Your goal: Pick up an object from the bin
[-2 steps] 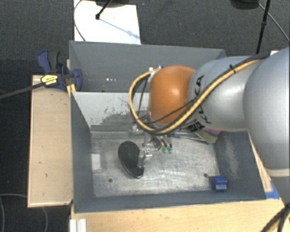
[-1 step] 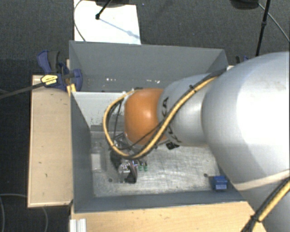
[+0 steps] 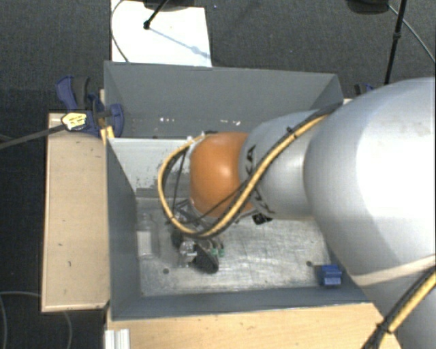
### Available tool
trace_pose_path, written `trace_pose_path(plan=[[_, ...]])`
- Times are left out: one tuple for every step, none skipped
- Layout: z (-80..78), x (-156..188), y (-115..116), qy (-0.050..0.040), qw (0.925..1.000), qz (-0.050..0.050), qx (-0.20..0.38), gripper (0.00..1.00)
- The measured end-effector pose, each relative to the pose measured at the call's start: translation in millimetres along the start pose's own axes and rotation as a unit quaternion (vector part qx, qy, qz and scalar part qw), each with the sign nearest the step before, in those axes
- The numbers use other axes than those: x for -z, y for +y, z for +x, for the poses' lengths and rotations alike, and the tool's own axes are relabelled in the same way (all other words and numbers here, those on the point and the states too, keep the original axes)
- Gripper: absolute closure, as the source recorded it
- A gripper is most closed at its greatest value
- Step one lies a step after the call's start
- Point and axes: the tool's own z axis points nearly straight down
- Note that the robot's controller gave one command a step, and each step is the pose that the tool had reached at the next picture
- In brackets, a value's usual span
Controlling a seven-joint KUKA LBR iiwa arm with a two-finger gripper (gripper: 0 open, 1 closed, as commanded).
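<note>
The gripper (image 3: 199,258), open or closed I cannot tell, is hovering just right of a pale block (image 3: 144,243), a blue block (image 3: 330,275) lying well apart at lower right.

In the front right corner of the bin (image 3: 124,211), a small block (image 3: 330,275). Left of middle, near the front edge, the gripper (image 3: 199,258), well apart from that block.

Dark grey carpet floor (image 3: 41,41) is spreading from 9 o'clock round to 1 o'clock. A white sheet (image 3: 163,37) is showing at 12 o'clock, with a thin black rod (image 3: 157,15) slanting over its top edge. A black cable (image 3: 27,136) is trailing in at 9 o'clock, and a slim dark pole (image 3: 396,41) is leaning at 1 o'clock.
</note>
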Motion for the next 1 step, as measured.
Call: trace_pose_path(plan=[[-8.1,132.7,8.9,-0.0011,0.9915,0.001,0.130,1.00]])
